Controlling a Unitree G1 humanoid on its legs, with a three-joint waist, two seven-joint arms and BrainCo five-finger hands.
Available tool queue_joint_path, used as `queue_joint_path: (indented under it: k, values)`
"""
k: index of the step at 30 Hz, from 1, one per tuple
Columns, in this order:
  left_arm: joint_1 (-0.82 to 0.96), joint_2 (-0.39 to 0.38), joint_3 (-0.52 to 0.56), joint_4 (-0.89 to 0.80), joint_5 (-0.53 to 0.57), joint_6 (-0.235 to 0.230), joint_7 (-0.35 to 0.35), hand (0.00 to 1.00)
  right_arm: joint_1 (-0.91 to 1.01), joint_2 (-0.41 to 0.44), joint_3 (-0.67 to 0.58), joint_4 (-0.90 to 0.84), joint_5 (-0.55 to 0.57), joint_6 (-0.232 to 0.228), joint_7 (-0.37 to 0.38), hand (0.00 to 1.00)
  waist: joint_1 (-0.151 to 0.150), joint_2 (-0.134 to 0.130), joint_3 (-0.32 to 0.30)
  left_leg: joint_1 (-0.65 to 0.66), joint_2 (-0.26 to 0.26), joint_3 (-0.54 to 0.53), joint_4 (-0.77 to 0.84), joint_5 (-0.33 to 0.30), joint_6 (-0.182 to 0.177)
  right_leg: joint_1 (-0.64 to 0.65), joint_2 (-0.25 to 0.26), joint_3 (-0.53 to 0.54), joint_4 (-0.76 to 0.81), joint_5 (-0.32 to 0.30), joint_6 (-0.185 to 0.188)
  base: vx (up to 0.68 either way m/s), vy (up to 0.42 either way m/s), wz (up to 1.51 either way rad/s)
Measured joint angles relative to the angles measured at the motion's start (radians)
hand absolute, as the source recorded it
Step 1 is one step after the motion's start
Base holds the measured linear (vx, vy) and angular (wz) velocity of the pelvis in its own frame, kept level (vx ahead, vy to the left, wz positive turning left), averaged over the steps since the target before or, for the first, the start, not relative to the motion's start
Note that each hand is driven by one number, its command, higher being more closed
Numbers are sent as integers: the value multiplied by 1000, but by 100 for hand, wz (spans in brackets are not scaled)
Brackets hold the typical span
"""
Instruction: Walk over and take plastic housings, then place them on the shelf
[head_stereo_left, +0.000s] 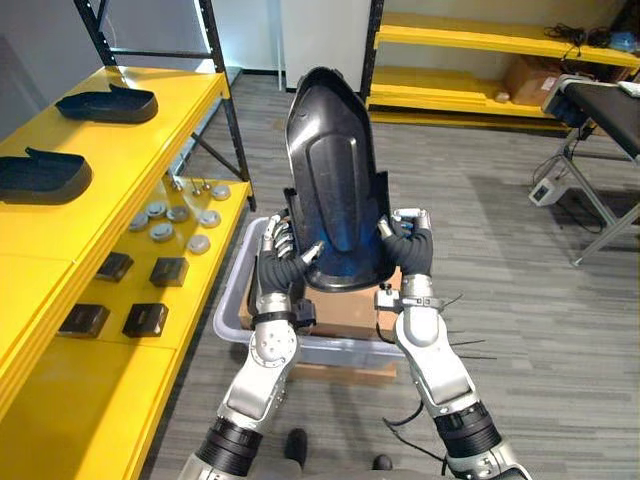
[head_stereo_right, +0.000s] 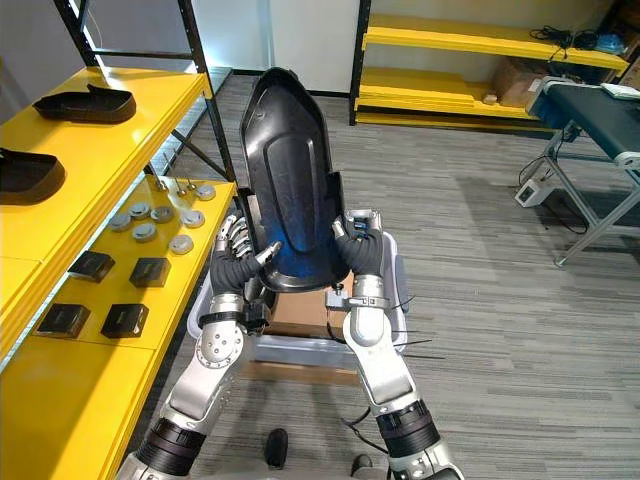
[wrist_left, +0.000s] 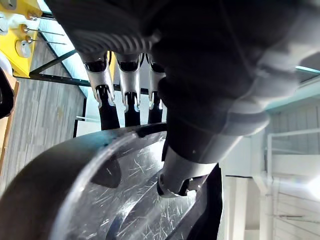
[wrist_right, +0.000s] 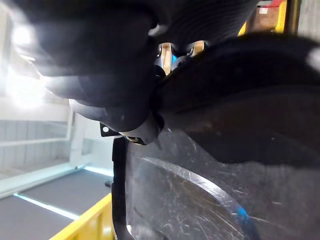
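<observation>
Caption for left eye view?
Left hand and right hand hold black plastic housing upright over grey bin, beside yellow shelf.

Through the head cameras I get a bright, evenly lit room with soft shadows; the yellow shelf (head_stereo_left: 130, 140) shines and the black housing (head_stereo_left: 335, 170) shows a bluish sheen low down. At the right wrist, white glare flares beside my shadowed right hand (wrist_right: 90, 55).

Housing (head_stereo_left: 335, 190) held upright
It is glossy black, held at centre, tip toward 12 o'clock; two housings (head_stereo_left: 107, 103) (head_stereo_left: 40, 175) are laid on the shelf (head_stereo_left: 60, 240) at 10 o'clock.
</observation>
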Motion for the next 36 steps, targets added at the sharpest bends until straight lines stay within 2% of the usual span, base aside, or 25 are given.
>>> queue_joint_path:
  k: [10,13,14,17,19,26,28,31,36]
  values:
    - [16,2,47,0,2,11,-12,100,0,-22,34,0,27,-37,90,0,-16,6,-22,1,3,3,-6,-5,-5,1,-1,1,0,3,-2,-6,-2,0]
    - [42,-5,51,0,3,11,-40,100,-14,-43,9,-20,49,-40,113,0,-16,7,-28,2,3,4,-6,-5,-5,2,-1,1,0,3,-2,0,0,0]
    - [54,-6,50,0,4,11,-50,100,-14,-52,-8,-65,64,-42,125,0,-16,9,-29,2,3,4,-6,-5,-5,2,-1,1,0,3,-2,0,0,0]
    - [79,-7,55,0,22,12,-63,100,-20,-60,-73,-164,103,-92,133,0,-17,10,-33,2,3,4,-6,-5,-5,3,0,0,0,3,-2,0,0,0]
    - [98,-23,70,0,43,13,-78,100,-21,-58,-160,-231,143,-136,129,0,-17,12,-35,2,3,4,-7,-5,-5,3,0,0,-1,3,-2,0,0,0]
    - [142,-49,162,-9,44,13,-75,100,38,-58,-452,-225,264,-200,117,0,-20,17,-39,4,3,6,-7,-6,-4,3,-1,-1,-1,-2,5,0,0,0]
    - [164,-52,192,-29,44,13,-74,100,81,-58,-527,-182,295,-209,101,0,-22,19,-41,3,3,6,-7,-6,-4,3,-1,-2,-2,-3,6,0,0,0]
    - [212,-54,236,-113,45,9,-75,100,181,-57,-635,-21,333,-207,83,0,-26,22,-43,-1,3,4,-7,-7,-4,2,-1,-4,-6,-3,6,0,0,0]
    - [274,-63,274,-199,63,-25,-81,100,280,-59,-724,431,386,-141,109,0,-27,38,-52,-8,2,-3,-7,-9,-5,2,-2,-6,-12,-4,8,0,0,3]
